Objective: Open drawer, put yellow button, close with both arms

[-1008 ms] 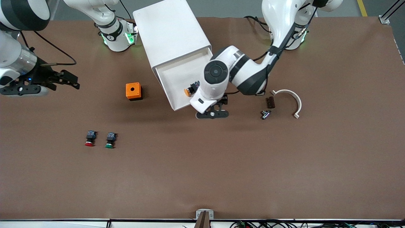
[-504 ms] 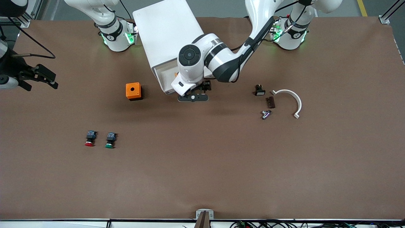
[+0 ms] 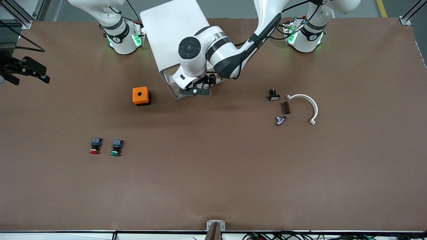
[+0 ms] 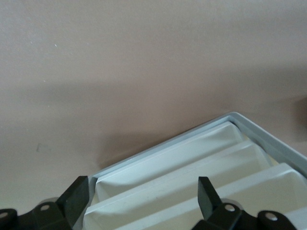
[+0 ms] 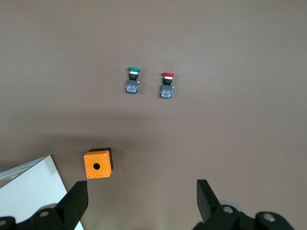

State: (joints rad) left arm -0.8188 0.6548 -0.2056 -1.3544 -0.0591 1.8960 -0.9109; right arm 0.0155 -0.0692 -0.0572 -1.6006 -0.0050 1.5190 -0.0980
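The white cabinet [image 3: 178, 36] lies between the arm bases. Its uppermost drawer [image 3: 170, 80] sticks out only a little. My left gripper [image 3: 195, 91] is at the drawer's front, open and empty. In the left wrist view the stacked cream drawer fronts [image 4: 192, 163] lie between the spread fingers of my left gripper [image 4: 142, 201]. The yellow button is hidden. My right gripper [image 3: 25, 70] is open and empty, up over the table's edge at the right arm's end; it also shows in its own wrist view [image 5: 141, 199].
An orange box with a hole [image 3: 140, 96] [image 5: 99, 163] sits beside the cabinet. A red button [image 3: 94, 146] and a green button [image 3: 115, 147] lie nearer the camera. Toward the left arm's end lie a black part [image 3: 273, 95], a brown piece [image 3: 285, 107], a metal part [image 3: 280, 120] and a white curved piece [image 3: 310, 99].
The left gripper has moved toward the cabinet with the drawer front, and the drawer has slid almost fully in. The yellow button has gone out of sight. The right gripper has drawn away toward the table's edge.
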